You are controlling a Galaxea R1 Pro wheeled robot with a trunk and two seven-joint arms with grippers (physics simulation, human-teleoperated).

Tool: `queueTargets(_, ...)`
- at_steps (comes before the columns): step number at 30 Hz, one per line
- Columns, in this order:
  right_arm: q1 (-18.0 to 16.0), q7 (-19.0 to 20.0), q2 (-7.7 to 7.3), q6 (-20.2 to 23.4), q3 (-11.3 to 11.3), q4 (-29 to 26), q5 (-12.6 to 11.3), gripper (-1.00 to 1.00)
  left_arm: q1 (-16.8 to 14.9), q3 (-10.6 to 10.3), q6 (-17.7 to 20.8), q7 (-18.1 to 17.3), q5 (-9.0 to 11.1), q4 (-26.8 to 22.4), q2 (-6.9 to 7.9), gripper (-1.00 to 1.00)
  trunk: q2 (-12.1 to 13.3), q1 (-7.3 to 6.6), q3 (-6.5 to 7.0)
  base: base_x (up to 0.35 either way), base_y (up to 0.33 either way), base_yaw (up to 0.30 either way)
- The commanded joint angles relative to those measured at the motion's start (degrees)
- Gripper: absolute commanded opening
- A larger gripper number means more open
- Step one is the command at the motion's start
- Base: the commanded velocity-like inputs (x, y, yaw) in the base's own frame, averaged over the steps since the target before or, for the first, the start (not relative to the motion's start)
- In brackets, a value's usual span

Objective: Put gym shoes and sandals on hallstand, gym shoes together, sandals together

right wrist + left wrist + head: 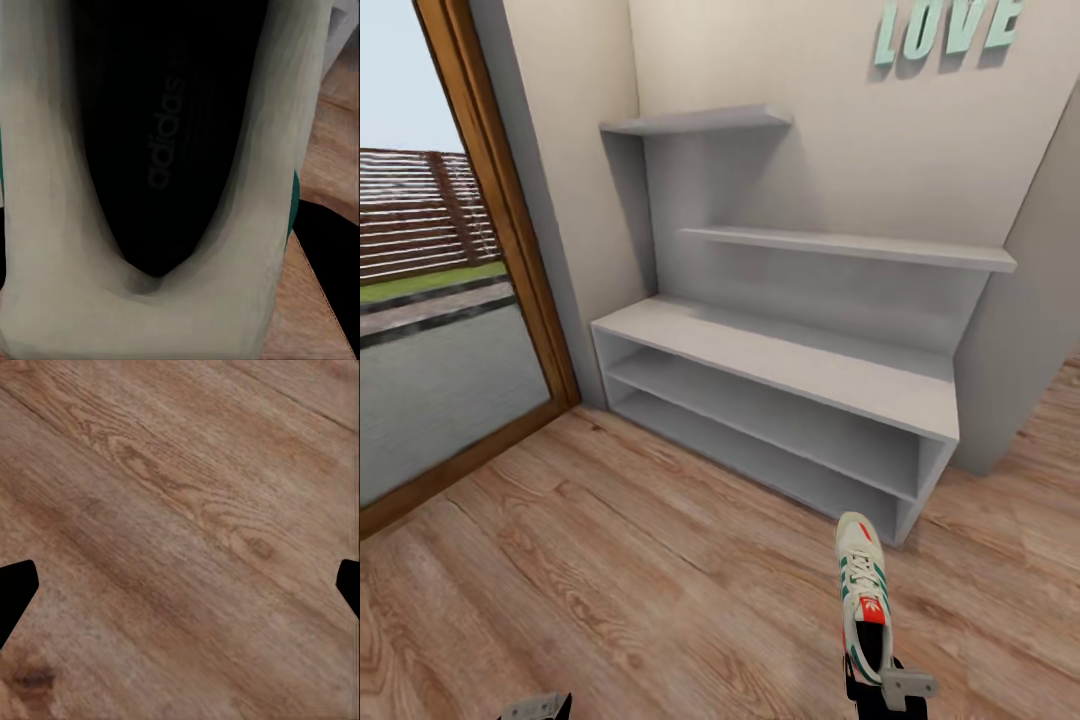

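Hallstand (pixel 780 360) of matte white-grey boards against the corridor wall, one gym shoe (pixel 863 595) held up in front of it.

Largest is the corridor floor (pixel 610 560), light brown planks with clear grain and knots, seen close in the left wrist view (pixel 180 510). The hallstand has a broad flat top, two open tiers beneath and two stepped wall shelves above; beside it stands a wood-framed glass door (pixel 450 300), and mint letters reading LOVE (pixel 945 30) hang on the wall. The shoe is cream-white with green stripes, a red-orange tongue patch and a black lining (pixel 161 135); its long axis runs toward the rack, toe nearest it, just short of the unit's right end. The right hand (pixel 885 690) grips its heel. The left hand (pixel 180 585) is spread wide over bare floor.
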Motion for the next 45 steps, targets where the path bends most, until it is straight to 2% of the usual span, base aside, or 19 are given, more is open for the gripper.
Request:
queueTargets(1, -0.05, -0.47, 0.01, -0.07, 0.03, 0.05, 0.5, -1.0, -0.02, 0.25, -0.07, -0.59, 0.56, 0.03, 0.0, 1.0, -0.02, -0.01, -0.05, 0.0, 0.0, -0.287)
queueTargets(45, -0.06, -0.47, 0.01, -0.07, 0.03, 0.05, 0.42, -1.0, -0.02, 0.25, -0.07, -0.57, 0.56, 0.03, 0.0, 1.0, -0.02, -0.01, -0.05, 0.0, 0.0, -0.287)
